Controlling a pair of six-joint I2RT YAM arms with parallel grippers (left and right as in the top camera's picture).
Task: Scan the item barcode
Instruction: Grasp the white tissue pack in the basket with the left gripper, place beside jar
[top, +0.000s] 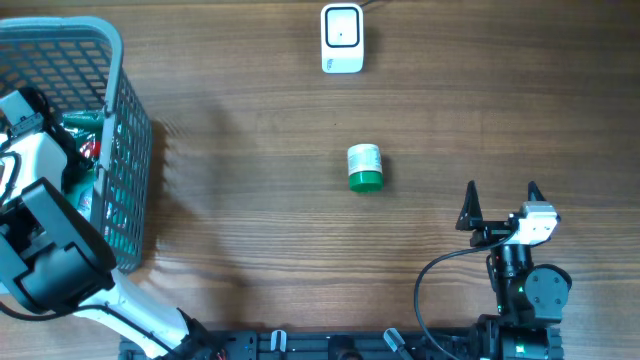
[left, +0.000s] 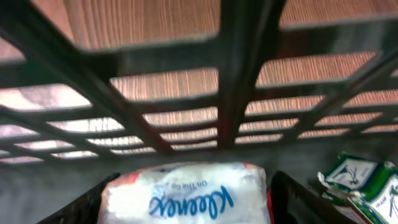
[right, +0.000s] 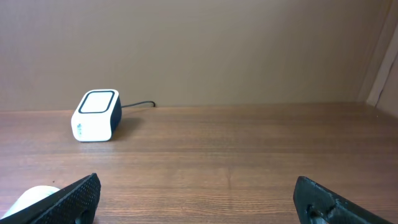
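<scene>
Overhead looks straight down; low right wrist shares the scanner (top: 341, 38).

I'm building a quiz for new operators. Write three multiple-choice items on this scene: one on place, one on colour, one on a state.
1. Where is the scanner relative to the jar?
A. touching it
B. apart from it
C. on top of it
2. What colour is the jar's lid?
A. red
B. green
C. blue
3. How is the right gripper?
A. open, empty
B. shut on the jar
C. shut on the scanner
1 B: a plain gap lies between them.
2 B: the lid shows green from overhead.
3 A: its fingers stand apart, nothing between them.
</scene>
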